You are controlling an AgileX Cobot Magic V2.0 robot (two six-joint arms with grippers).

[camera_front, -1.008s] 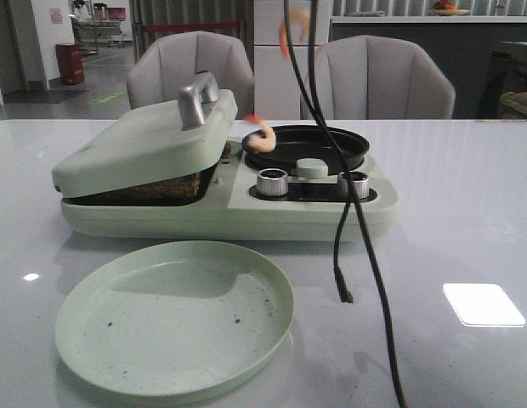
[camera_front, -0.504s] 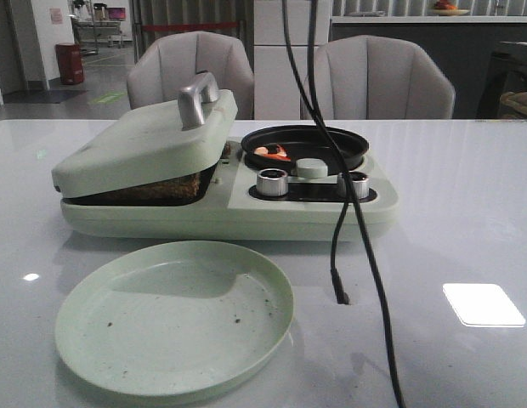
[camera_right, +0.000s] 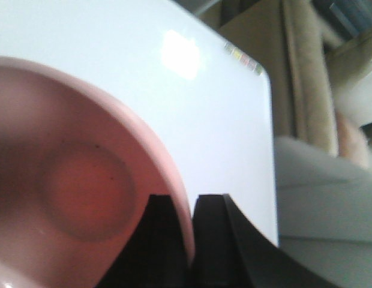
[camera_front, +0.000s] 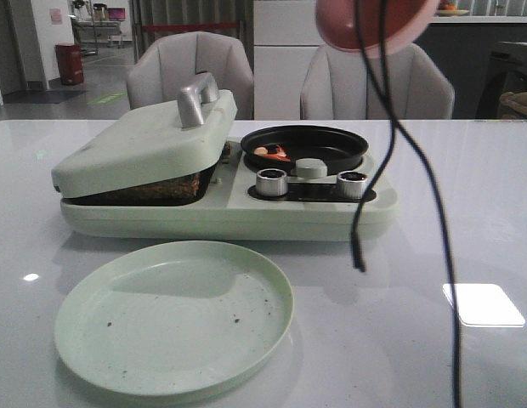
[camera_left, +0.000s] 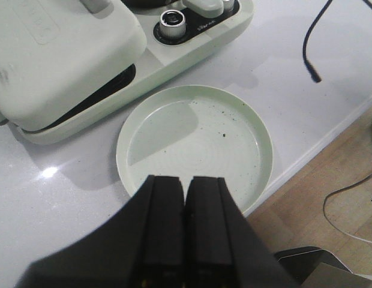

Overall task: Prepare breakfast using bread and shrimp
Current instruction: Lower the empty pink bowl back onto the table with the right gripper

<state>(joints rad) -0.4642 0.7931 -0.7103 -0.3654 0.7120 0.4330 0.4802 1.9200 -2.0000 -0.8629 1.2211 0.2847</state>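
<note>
The shrimp (camera_front: 273, 153), small orange and pale pieces, lie in the black round pan (camera_front: 336, 144) on the right half of the pale green cooker (camera_front: 238, 212). The bread (camera_front: 157, 188) shows only as a brown textured edge in the gap under the tilted lid (camera_front: 136, 144). In the right wrist view my right gripper (camera_right: 191, 207) is shut on the rim of a pink bowl (camera_right: 84, 192). That pink bowl (camera_front: 374, 21) hangs tilted high above the pan. My left gripper (camera_left: 185, 183) is shut and empty, above the near rim of the green plate (camera_left: 195, 141).
The green plate (camera_front: 174, 314), flecked with crumbs, lies in front of the cooker. Two knobs (camera_front: 272, 182) sit on the cooker's front. Black cables (camera_front: 359, 255) dangle in front of the pan side. The table edge and the floor (camera_left: 330, 174) lie close by the plate. Chairs stand behind the table.
A second ago shrimp were falling toward the pan; they now lie in it. The pink bowl has come into the top of the front view, and the dangling cables have swung right.
</note>
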